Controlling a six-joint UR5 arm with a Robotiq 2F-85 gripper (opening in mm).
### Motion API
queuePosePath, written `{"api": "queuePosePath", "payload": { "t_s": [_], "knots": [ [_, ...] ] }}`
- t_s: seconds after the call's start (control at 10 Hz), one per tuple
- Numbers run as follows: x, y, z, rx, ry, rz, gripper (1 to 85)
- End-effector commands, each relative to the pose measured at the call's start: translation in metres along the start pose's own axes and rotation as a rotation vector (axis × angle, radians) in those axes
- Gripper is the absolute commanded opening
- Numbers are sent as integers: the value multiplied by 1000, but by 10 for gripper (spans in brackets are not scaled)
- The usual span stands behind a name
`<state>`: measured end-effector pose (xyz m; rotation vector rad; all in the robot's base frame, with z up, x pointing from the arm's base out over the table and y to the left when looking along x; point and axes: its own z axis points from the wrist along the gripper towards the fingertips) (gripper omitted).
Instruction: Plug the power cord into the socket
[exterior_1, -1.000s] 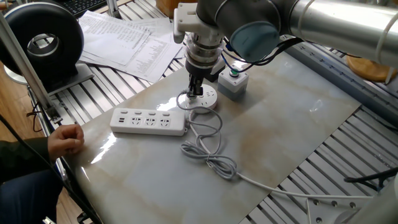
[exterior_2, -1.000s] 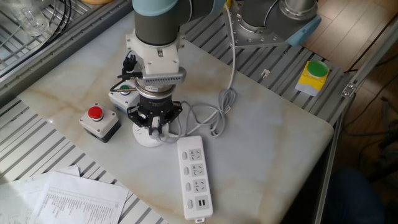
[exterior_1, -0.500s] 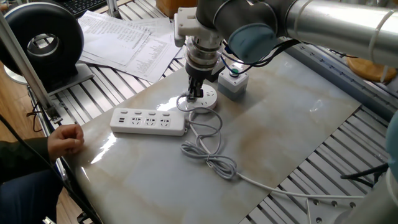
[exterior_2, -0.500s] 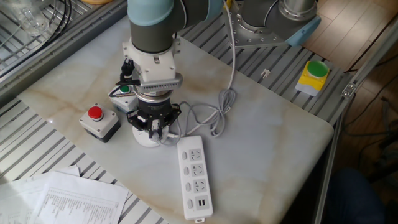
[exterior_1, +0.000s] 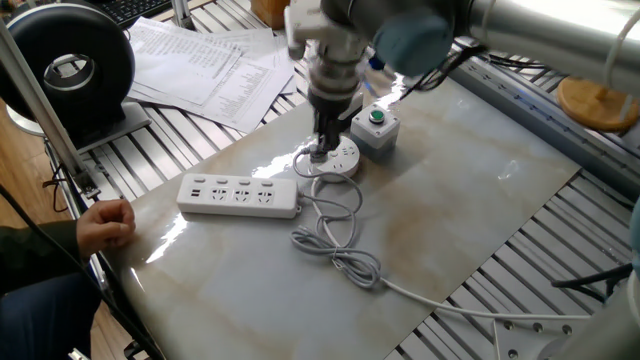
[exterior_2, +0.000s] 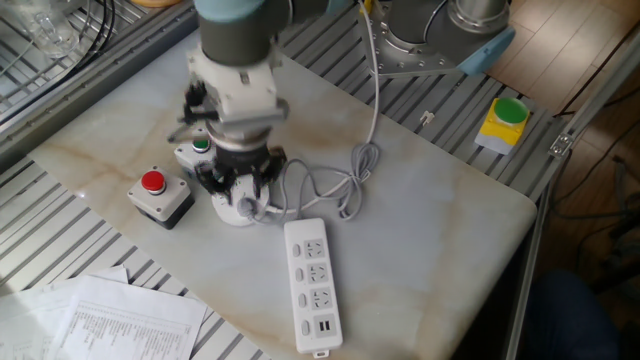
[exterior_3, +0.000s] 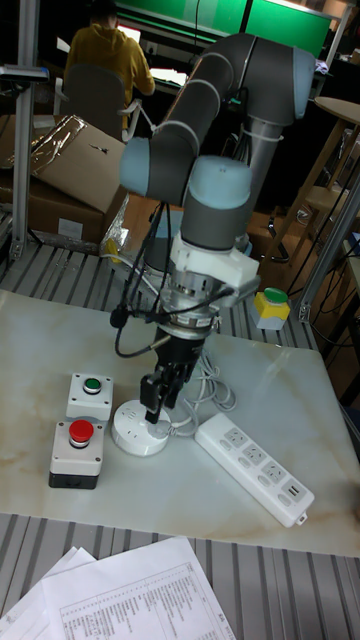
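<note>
Looking at your setup, the end effector (exterior_3: 160, 393) hangs right over the round white socket (exterior_3: 139, 429) on the marbled tabletop (exterior_1: 450, 220), fingers narrow, apparently pinching the plug, though blur hides it. The thin white power cord (exterior_1: 335, 245) loops beside the long power strip (exterior_1: 239, 195). Only the tall view shows both button boxes (exterior_3: 80, 428) clearly.

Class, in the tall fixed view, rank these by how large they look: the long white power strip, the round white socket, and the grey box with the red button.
1. Long rectangular white power strip, clearly largest.
2 and 3. Grey box with the red button and round white puck-shaped socket look alike in size; the gripper covers part of the socket, so no ranking.
</note>
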<state>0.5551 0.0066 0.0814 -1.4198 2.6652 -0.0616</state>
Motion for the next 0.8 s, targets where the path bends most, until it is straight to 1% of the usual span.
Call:
{"api": "queuePosePath", "payload": {
  "t_s": [0.0,0.1,0.2,0.3,0.4,0.5,0.7],
  "knots": [
    [5,6,-49,-48,-28,150,570],
    [-10,14,-67,-72,-89,329,27],
    [-18,20,-82,-90,-128,410,13],
    [-17,14,-93,-69,-142,435,13],
    [-15,11,-97,-60,-143,447,13],
    [-14,5,-98,-36,-146,457,13],
    [-21,0,-98,-26,-163,481,13]
  ]
}}
